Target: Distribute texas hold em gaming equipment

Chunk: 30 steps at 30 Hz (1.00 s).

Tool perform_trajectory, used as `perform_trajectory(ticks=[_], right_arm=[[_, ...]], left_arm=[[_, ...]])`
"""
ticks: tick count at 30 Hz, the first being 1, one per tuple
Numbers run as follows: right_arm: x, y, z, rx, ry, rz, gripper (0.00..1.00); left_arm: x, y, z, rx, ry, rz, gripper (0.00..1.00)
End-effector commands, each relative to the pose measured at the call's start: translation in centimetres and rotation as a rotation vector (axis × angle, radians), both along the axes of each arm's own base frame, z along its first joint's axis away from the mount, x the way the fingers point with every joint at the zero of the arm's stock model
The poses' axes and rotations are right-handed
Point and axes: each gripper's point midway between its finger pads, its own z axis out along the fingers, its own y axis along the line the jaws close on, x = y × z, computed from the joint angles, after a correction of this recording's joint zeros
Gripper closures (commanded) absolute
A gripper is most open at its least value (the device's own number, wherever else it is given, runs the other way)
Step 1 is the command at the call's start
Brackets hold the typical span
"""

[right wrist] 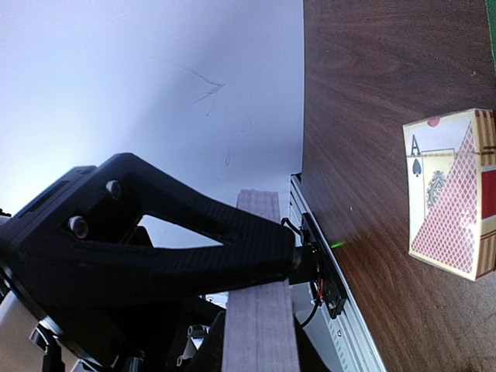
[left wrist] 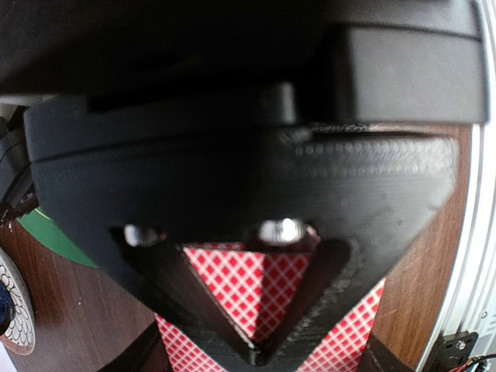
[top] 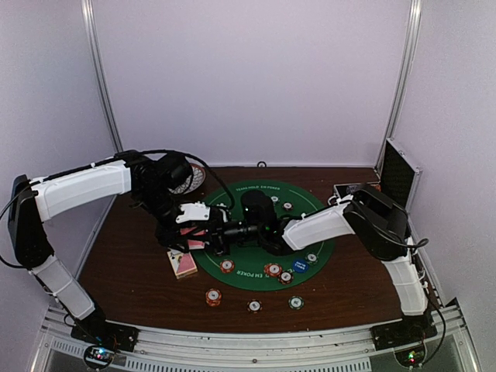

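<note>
While off the mat (top: 248,271), three chips (top: 213,297) (top: 254,306) (top: 295,302), one deck (top: 183,263)

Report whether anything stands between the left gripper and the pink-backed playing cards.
Nothing visible does. The left gripper is gripping the pink-backed playing cards, which show through its finger openings.
</note>
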Motion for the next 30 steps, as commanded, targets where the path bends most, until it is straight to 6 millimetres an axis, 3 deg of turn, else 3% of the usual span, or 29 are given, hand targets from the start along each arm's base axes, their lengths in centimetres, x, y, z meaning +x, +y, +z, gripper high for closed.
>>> perform_trajectory(ticks=[1,16,30], right_arm=[[-0.3,0.4,3.3,0.068,-0.072,0.015,0.77],[0.2,0.6,2.8,-0.01,-0.1,0.003,0.51],[0.7,0.7,2.2,-0.043,-0.092,-0.022,0.53]], left_arm=[[0.6,0.2,0.3,0.018,-0.015,-0.001,0.73],[1.0,0.8,0.1,0.061,-0.03,0.007,0.83],[0.9,0.8,0.5,0.053,-0.034,0.021,0.85]])
